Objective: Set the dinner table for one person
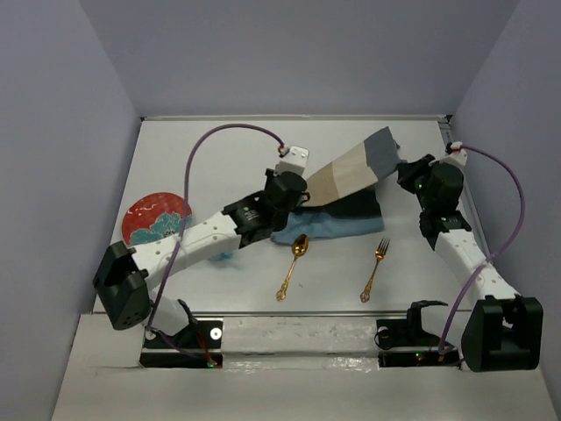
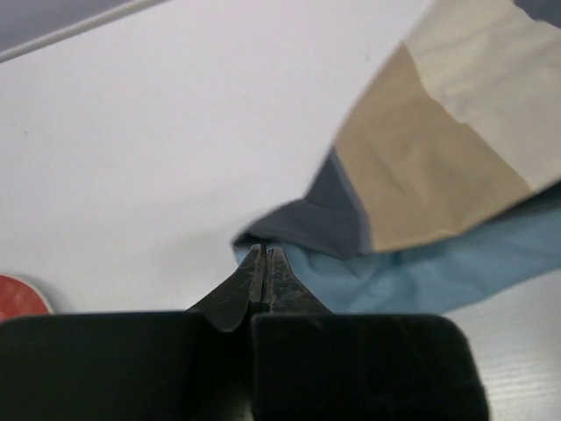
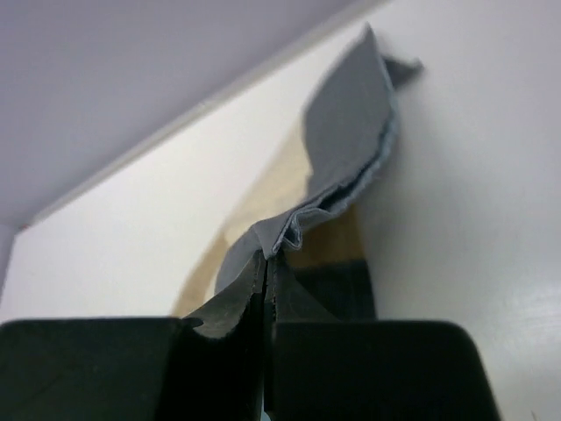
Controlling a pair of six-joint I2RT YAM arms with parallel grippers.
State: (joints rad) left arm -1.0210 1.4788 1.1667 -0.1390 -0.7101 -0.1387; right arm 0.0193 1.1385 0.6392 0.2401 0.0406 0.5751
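Spreading the placemat (image 1: 349, 175): your left gripper (image 2: 265, 267) is shut but empty and your right gripper (image 3: 266, 263) is clamped on a bunched edge. The cloth is half lifted and twisted over the middle of the dinner table (image 1: 202, 158). Grip a second edge with the left, draw the two edges apart evenly until the cloth is taut, then lower it flat, clear of the spoon (image 1: 294, 261) and fork (image 1: 375, 266) lying just near of it.

Soft matt cloth placemat (image 1: 351, 189), glossy gold metal spoon (image 1: 294, 263), fork (image 1: 375, 266)

I see the plate (image 1: 156, 219) far left on the bench (image 1: 237, 167), the placemat (image 1: 351, 175) at centre-back, and just before it the spoon (image 1: 294, 266) lying left of the fork (image 1: 375, 267).
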